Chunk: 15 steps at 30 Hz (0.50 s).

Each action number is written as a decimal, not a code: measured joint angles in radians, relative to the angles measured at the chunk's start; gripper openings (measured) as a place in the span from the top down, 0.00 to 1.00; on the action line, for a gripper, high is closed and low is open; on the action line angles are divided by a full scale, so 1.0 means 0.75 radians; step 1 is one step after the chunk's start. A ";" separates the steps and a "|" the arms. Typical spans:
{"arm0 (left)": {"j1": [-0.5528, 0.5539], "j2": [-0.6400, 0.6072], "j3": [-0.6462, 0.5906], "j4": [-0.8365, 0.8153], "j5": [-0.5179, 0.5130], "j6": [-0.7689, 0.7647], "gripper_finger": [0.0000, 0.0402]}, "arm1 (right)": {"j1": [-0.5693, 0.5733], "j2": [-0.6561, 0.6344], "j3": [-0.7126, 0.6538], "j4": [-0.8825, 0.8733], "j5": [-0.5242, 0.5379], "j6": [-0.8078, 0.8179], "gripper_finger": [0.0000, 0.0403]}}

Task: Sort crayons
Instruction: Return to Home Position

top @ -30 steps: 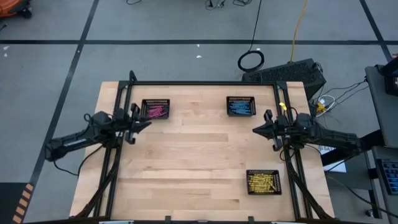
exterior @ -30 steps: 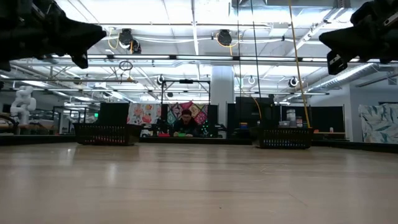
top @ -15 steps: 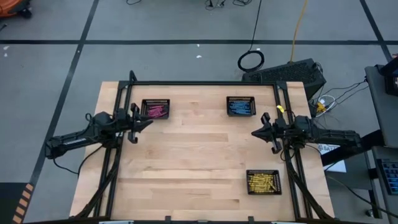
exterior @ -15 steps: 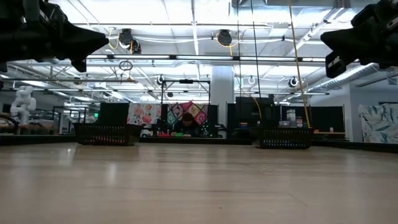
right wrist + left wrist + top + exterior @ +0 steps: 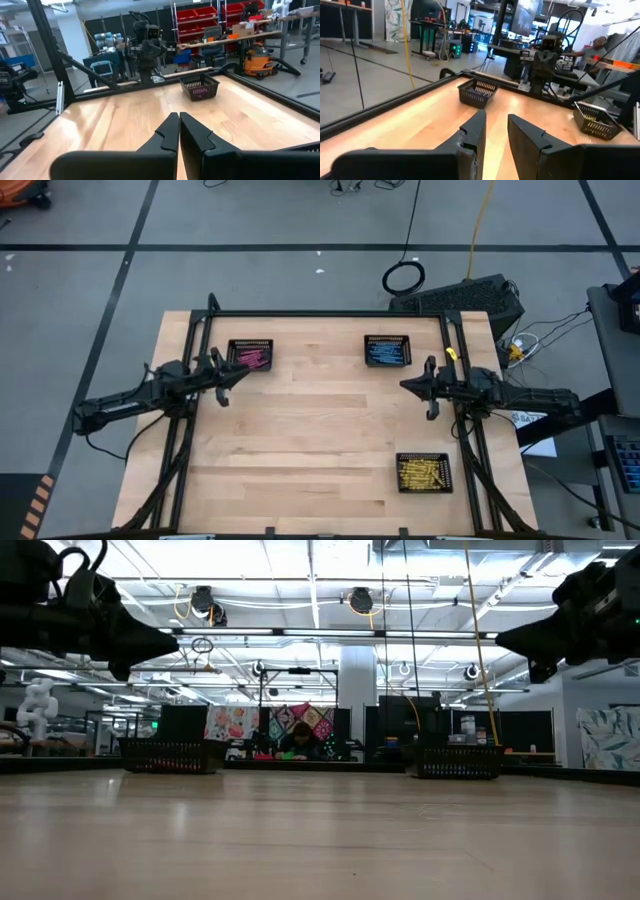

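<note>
I have two grippers, both raised above the pale wooden table (image 5: 310, 445) and both empty. My left gripper (image 5: 238, 373) hangs left of centre in the high view. Its two fingers (image 5: 476, 134) are parted by a narrow gap, with nothing between them. My right gripper (image 5: 406, 386) hangs right of centre, its two fingers (image 5: 169, 131) pressed together on nothing.

Three black mesh rectangular baskets stand well apart on the wood. The upper-left basket (image 5: 250, 342) holds one heap of thin pink crayons (image 5: 250, 359). The upper-right basket (image 5: 387, 338) holds one heap of thin blue crayons (image 5: 387, 354). The lower-right basket (image 5: 424, 455) holds one heap of thin yellow crayons (image 5: 424, 473). Each heap has many sticks, too small for me to count singly.
</note>
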 joint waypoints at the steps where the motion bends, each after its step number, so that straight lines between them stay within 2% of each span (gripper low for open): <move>1: 0.000 0.000 0.000 0.000 0.000 -0.008 0.79 | 0.000 -0.001 0.000 0.003 0.001 0.000 1.00; 4: -0.003 0.005 0.000 -0.003 0.050 0.013 0.79 | 0.000 0.000 0.000 0.005 0.002 0.000 1.00; 8: -0.033 0.010 -0.001 0.048 0.366 0.098 0.79 | 0.000 0.000 0.000 -0.009 0.002 0.002 1.00; 10: -0.047 0.010 -0.001 0.056 0.474 0.090 0.79 | 0.000 0.000 -0.001 -0.006 0.002 0.003 1.00; 12: -0.057 0.010 -0.001 0.056 0.477 0.082 0.79 | 0.000 0.000 -0.002 0.003 0.002 0.003 1.00; 15: -0.057 0.011 -0.001 0.045 0.377 0.161 0.79 | 0.000 0.000 -0.002 0.005 0.008 -0.008 1.00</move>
